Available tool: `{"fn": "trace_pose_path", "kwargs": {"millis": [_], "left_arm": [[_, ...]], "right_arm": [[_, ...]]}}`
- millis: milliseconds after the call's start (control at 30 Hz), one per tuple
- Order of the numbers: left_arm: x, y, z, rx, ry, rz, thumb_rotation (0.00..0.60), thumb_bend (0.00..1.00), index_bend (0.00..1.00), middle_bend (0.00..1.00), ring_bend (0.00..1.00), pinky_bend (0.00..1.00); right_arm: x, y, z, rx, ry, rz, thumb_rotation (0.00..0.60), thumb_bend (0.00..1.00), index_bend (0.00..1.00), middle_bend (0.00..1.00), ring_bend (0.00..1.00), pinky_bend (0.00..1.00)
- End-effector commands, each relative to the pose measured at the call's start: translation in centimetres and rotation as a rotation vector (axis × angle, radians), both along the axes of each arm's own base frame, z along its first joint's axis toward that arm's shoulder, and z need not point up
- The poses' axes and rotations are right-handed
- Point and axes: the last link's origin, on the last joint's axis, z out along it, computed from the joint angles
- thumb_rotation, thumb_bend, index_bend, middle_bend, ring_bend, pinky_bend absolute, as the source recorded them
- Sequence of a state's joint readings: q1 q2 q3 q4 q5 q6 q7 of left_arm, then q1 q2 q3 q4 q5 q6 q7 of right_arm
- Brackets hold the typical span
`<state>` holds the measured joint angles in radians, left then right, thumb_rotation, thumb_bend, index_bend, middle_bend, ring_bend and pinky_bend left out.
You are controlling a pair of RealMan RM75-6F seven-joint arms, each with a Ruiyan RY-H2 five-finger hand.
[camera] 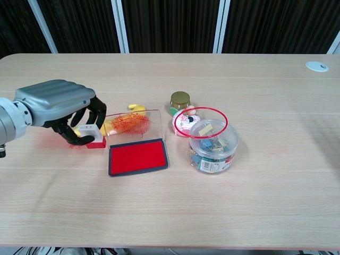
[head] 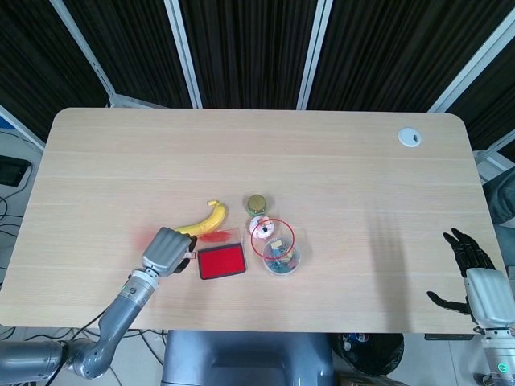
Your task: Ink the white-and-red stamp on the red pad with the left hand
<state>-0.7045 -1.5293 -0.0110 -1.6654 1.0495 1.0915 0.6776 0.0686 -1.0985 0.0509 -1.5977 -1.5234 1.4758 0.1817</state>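
The red ink pad (camera: 138,155) lies open in its dark tray, also seen from above as the pad (head: 221,261). Its clear lid (camera: 133,122), smeared with red, is tipped back behind it. My left hand (camera: 58,106) is left of the pad and grips the white-and-red stamp (camera: 92,137), whose red base sits low over the table beside the pad's left edge. In the head view the left hand (head: 165,251) hides most of the stamp. My right hand (head: 475,277) hangs off the table's front right corner, fingers spread and holding nothing.
A banana (head: 201,221) lies behind the pad. To its right stand a gold-lidded jar (camera: 180,100), a small round patterned item (camera: 184,122) and a clear tub (camera: 213,146) of small items with a red-rimmed lid (camera: 201,122). Faint red marks (camera: 77,144) stain the table under the left hand.
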Motion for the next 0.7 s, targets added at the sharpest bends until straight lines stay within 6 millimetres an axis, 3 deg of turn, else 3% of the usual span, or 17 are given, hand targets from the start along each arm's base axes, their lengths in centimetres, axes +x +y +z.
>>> {"fn": "trace_pose_path", "kwargs": {"millis": [33,700], "left_arm": [[-1.4,0.2,0.1,-0.002,0.022,0.015,0.600,0.56,0.73,0.74,0.59,0.63],[-3.4,1.8,-0.8,-0.011,0.050,0.048,0.600,0.55,0.69,0.70,0.55,0.59]], "right_arm": [[0.0,0.0,0.0,0.000,-0.001,-0.001,0.600,0.16,0.00,0.00,0.00,0.16],[0.0,0.0,0.0,0.002,-0.010,-0.009,0.600,0.16,0.00,0.00,0.00,0.16]]}}
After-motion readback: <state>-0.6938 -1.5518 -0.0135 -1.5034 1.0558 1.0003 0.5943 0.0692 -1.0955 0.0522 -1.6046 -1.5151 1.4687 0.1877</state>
